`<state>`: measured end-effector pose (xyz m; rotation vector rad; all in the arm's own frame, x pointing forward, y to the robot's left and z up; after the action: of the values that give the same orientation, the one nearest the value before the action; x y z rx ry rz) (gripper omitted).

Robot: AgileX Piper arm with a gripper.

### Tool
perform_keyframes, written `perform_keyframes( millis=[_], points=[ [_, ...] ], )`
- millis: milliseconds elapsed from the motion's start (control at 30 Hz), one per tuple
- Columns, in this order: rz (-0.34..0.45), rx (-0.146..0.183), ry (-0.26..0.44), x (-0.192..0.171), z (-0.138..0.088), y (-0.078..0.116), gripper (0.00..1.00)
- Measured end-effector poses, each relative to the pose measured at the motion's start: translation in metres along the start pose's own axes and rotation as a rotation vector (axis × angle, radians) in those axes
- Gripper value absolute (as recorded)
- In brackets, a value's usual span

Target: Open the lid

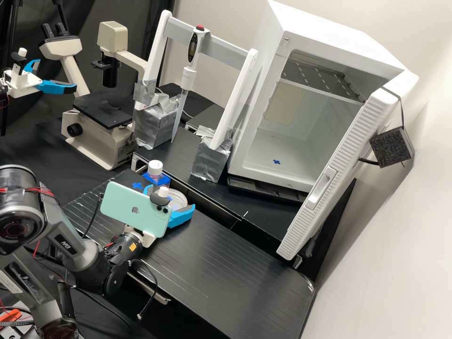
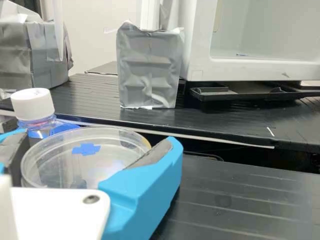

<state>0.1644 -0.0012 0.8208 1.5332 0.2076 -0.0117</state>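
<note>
High view: Dark grey robot arm (image 1: 77, 256) bent low over black bench (image 1: 221, 259), forearm sloping down to wrist, white gripper (image 1: 171, 197) aimed toward back ledge, mint-green phone (image 1: 132, 208) mounted above wrist. Petri dish (image 1: 177, 194) sits between blue fingers, white-capped bottle (image 1: 155, 171) just behind.

Wrist view: Fingers (image 2: 150, 187) spread wide, flanking clear dish; firm grip cannot be confirmed.

I see a clear, glossy plastic dish (image 2: 52, 162), and under it the black bench (image 1: 226, 263), finely grooved with a low sheen. Farther off, silvery wrapping (image 2: 150, 70) looks crinkled; to my right, the white door (image 1: 346, 146) is ribbed.
</note>
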Motion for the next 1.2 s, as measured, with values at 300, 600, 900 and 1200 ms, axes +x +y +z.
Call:
perform_keyframes(
  millis=[300, 600, 900, 1200],
  points=[
    [-0.003, 0.0, 0.004, 0.0, -0.001, -0.001, 0.0],
    [0.012, 0.008, -0.017, -0.004, 0.003, 0.004, 0.0],
    [0.078, 0.028, -0.046, -0.013, 0.004, 0.015, 0.0],
    [0.072, 0.031, -0.023, -0.013, 0.0, 0.014, 0.0]
  ],
)
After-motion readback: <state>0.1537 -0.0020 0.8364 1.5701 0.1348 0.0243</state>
